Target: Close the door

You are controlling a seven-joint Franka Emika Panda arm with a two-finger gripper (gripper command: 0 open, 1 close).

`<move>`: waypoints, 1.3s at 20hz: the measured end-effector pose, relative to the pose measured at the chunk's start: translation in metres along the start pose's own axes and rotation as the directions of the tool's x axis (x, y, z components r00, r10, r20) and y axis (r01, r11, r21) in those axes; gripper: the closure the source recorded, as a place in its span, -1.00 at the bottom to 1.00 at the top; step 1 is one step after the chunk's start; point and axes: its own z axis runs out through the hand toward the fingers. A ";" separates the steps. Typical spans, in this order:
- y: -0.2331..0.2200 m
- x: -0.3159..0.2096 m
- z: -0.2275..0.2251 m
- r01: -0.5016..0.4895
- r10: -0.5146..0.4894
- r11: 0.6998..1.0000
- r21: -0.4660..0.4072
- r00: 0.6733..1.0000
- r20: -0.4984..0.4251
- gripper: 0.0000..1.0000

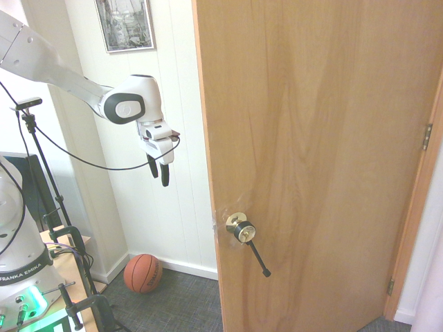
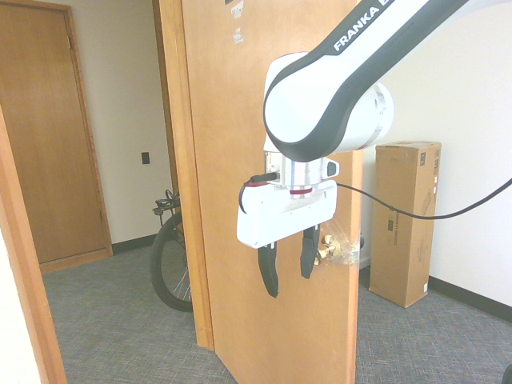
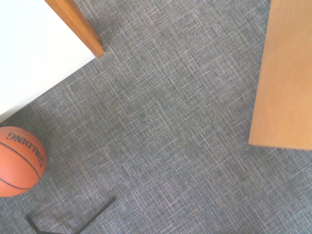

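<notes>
Your gripper (image 2: 290, 260) hung in the air with its two dark fingers spread, nothing between them, pointing down at the floor (image 3: 161, 122). In the first exterior view you had it to the left of the door (image 1: 311, 138), in front of the white panelled wall (image 1: 181, 207); the second exterior view showed it in front of the door's other face, its fingers level with the knob there. You could tell from the first exterior view that the fingers were not touching the door.

The door stood ajar, swung away from its frame (image 1: 415, 200), with its hinges on the far right in the first exterior view. On that side it carried a round brass knob (image 1: 236, 222) near its free edge, and a thin black lever (image 1: 259, 259) slanted down from the knob. Clear tape lay around the knob.

A basketball (image 1: 143, 274) sat on the grey carpet near the foot of the white wall, and a framed picture (image 1: 125, 24) hung higher on that wall. In the second exterior view you had a tall cardboard box (image 2: 404, 224) standing to the right of the door, a bicycle wheel (image 2: 172, 268) showing to its left, and another wooden door (image 2: 50, 136) farther back.
</notes>
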 end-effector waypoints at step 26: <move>0.195 0.028 -0.075 -0.234 0.232 0.969 0.080 0.972 0.038 -1.00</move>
